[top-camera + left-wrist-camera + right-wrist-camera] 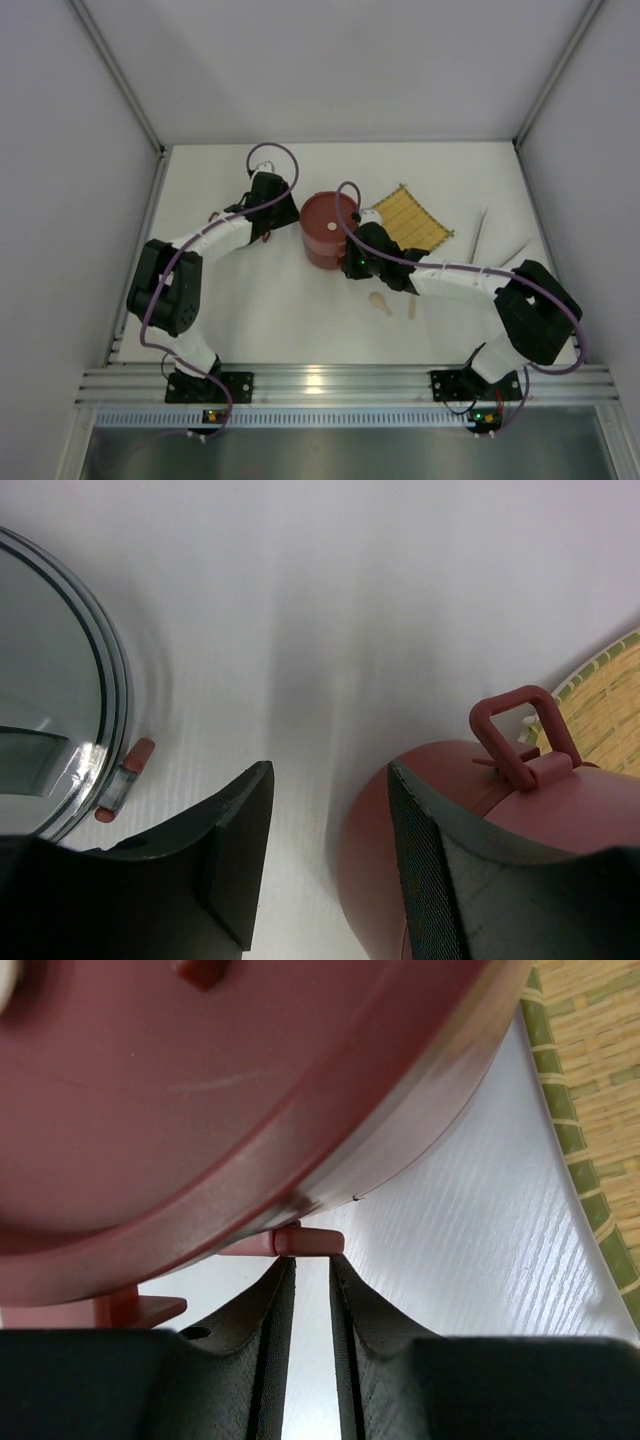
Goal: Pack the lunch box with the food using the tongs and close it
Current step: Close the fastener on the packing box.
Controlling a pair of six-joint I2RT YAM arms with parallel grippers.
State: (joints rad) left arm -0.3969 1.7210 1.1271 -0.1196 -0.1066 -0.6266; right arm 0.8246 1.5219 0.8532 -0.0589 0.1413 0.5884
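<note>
The maroon lunch box (pixel 325 228) stands mid-table with its lid on, a pale dot at the lid's centre. My left gripper (pixel 283 215) is at its left side and open (pixel 328 770). The right finger (pixel 430 860) lies against the box's wall (pixel 365 850), below an upright clip (pixel 520 735). My right gripper (pixel 353 250) is at the box's right. Its jaws (pixel 311 1260) stand narrowly open with nothing between them, tips touching a small maroon tab (pixel 308 1241) under the rim. The tongs (pixel 479 235) lie at the far right. No food shows.
A yellow woven mat (pixel 410 218) lies right of the box. A beige spoon (pixel 380 302) and a short stick (pixel 411 306) lie in front of it. A shiny round rim (pixel 105 695) with a small maroon tab (pixel 125 780) sits left of my left gripper.
</note>
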